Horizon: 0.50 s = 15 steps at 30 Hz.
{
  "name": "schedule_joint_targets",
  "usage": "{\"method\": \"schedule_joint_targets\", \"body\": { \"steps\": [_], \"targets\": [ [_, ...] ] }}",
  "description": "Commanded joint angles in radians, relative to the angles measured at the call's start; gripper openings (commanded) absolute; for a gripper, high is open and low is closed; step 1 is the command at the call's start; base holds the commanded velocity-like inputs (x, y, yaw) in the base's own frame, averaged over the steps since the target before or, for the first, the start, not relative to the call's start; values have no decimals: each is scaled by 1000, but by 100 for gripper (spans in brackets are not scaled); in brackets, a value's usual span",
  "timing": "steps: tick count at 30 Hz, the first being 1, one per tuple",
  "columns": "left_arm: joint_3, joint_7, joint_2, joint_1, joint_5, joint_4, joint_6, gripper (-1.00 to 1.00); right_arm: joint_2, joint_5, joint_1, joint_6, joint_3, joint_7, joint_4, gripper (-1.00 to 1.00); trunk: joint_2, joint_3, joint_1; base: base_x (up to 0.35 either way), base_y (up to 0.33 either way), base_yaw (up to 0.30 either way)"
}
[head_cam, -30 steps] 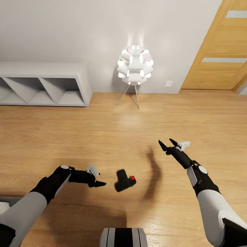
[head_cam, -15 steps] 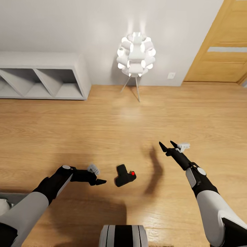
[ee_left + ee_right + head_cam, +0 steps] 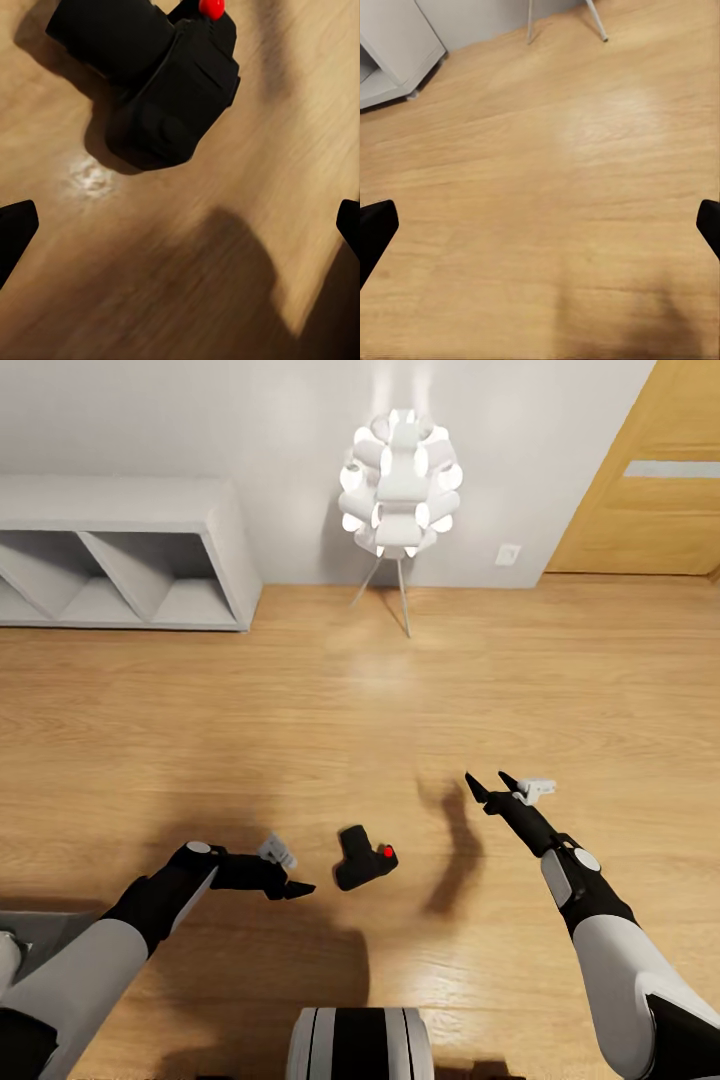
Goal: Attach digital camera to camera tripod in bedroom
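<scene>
Left gripper (image 3: 296, 888) is spread wide and empty just beside the digital camera (image 3: 362, 861) lying on the floor (image 3: 300, 740), right gripper (image 3: 492, 788) open too, so you've grasped nothing yet.

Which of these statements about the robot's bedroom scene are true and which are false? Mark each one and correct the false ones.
1. The digital camera lies on the wood floor. True.
2. The left claw grips the camera. False: it is open beside the camera, apart from it.
3. The right claw is open and holds nothing. True.
4. The lamp is switched off. False: it glows white.
5. The grey shelf unit stands by the wall. True.
</scene>
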Motion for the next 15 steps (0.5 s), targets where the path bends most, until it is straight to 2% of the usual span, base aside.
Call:
{"method": "schedule_joint_targets", "body": {
  "steps": [1, 15],
  "targets": [
    [-4, 2, -1, -1, 6, -1, 9, 100, 0, -6, -1, 1, -3, 8, 2, 100, -1, -5, 0, 0, 0, 0],
    [-5, 35, -35, -1, 6, -5, 15, 100, 0, -6, -1, 1, -3, 7, 2, 100, -4, -59, 7, 0, 0, 0]
  ]
}}
